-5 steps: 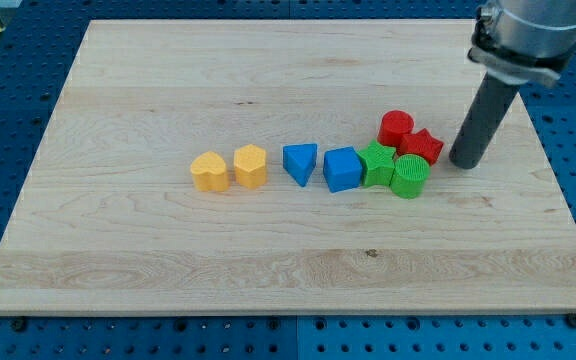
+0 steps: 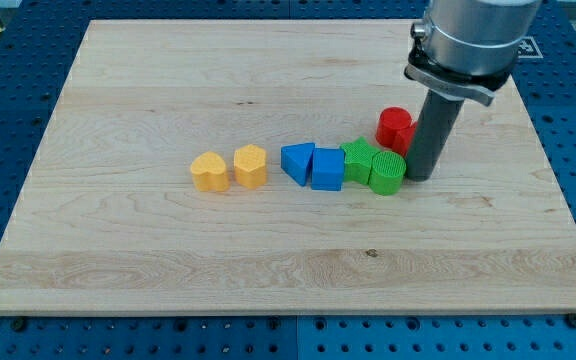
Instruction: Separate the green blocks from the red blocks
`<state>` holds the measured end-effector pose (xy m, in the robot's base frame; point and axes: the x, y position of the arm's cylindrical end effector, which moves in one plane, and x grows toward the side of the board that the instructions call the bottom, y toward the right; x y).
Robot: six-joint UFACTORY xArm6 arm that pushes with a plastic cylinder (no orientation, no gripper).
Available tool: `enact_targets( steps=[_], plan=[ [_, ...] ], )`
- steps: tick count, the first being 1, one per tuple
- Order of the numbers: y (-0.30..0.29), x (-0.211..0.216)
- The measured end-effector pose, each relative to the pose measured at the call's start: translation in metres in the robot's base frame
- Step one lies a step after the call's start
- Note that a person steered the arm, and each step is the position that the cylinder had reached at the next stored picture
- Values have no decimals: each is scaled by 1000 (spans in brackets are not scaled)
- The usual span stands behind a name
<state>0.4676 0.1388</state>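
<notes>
My tip (image 2: 420, 178) rests on the board against the right side of a green cylinder (image 2: 388, 173). A second green block (image 2: 359, 160), with a notched outline, touches the cylinder's left side. A red cylinder (image 2: 395, 128) stands just above the green blocks, touching or nearly touching them, with the rod along its right side. Part of another red block shows between the red cylinder and the rod; the rod covers the rest of it.
A blue cube (image 2: 327, 168) presses against the notched green block's left side, and a blue triangle (image 2: 297, 161) touches the cube. Two yellow blocks (image 2: 209, 172) (image 2: 250, 166) sit side by side further left. The wooden board (image 2: 268, 270) lies on a blue perforated table.
My tip moved left and pushed both green blocks and the blue cube left, so the cube now touches the blue triangle. The red star-like block is now partly hidden behind the rod.
</notes>
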Motion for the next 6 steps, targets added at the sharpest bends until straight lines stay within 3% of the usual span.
enact_targets(
  steps=[3, 6],
  plan=[
    [41, -35],
    [-34, -112]
  ],
)
